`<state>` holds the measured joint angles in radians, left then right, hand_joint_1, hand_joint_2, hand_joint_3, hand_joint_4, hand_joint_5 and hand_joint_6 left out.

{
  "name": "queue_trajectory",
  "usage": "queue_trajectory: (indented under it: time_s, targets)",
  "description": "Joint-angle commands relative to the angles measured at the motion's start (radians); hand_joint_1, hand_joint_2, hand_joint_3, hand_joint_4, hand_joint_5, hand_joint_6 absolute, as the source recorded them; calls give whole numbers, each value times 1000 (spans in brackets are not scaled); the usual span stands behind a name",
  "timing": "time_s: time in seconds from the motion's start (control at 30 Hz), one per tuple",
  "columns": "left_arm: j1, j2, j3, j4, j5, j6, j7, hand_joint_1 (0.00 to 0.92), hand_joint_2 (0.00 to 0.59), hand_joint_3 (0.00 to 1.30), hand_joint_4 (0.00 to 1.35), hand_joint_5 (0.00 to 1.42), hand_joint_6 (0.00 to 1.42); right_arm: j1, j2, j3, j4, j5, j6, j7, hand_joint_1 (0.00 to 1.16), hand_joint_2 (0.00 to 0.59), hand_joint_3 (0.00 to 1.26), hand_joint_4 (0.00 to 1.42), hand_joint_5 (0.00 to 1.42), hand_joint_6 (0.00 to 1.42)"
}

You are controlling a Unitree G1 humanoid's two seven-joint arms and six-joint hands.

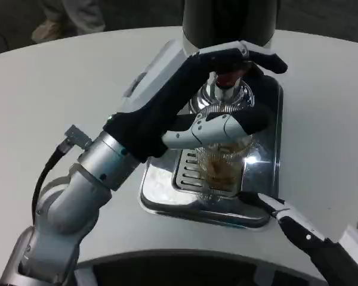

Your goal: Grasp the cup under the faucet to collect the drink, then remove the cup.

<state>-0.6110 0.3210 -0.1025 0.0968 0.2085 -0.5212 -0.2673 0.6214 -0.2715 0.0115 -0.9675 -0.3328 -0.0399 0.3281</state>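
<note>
**Cup at the faucet, left hand in position**

The cup [227, 164], clear and holding brown drink, stands on the grille of the steel tray [161, 193] under the faucet [225, 80]. The left hand [212, 98] is open at the faucet: upper fingers [259, 56] reach past the faucet, thumb across the cup's front. The right hand [286, 217] rests at the tray's near corner on the white surface [59, 89]; its finger state cannot be determined.

A clear ribbed glass cup [224, 167] stands upright on the slotted steel drip tray [262, 205], under the chrome faucet [225, 89], holding some brownish drink
</note>
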Motion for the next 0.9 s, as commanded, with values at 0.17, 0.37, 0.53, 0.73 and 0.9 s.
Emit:
queue_trajectory:
  time_s: [0.17, 0.37, 0.53, 0.73, 0.9]
  targets:
    - [25, 23, -20, 8, 22, -39, -5, 27, 100, 457, 352, 419, 297, -37, 61, 15, 75, -56, 19, -87, 914, 252, 74, 62, 34, 100]
    - [21, 24, -22, 18, 21, -43, -1, 27, 100, 457, 352, 419, 297, -52, 124, 24, 128, -36, 0, -172, 938, 202, 67, 72, 50, 142]
    - [15, 24, -25, 26, 22, -47, 1, 27, 100, 462, 352, 419, 296, -62, 176, 21, 186, 18, -27, -233, 944, 193, 65, 67, 50, 147]
    - [11, 25, -29, 28, 27, -50, 2, 27, 100, 465, 352, 419, 295, -126, 220, 36, 292, 46, -104, -310, 956, 169, 54, 54, 48, 153]
    - [9, 28, -35, 26, 31, -49, 4, 27, 100, 469, 352, 419, 295, -192, 248, 52, 430, 31, -201, -387, 956, 166, 53, 43, 40, 156]
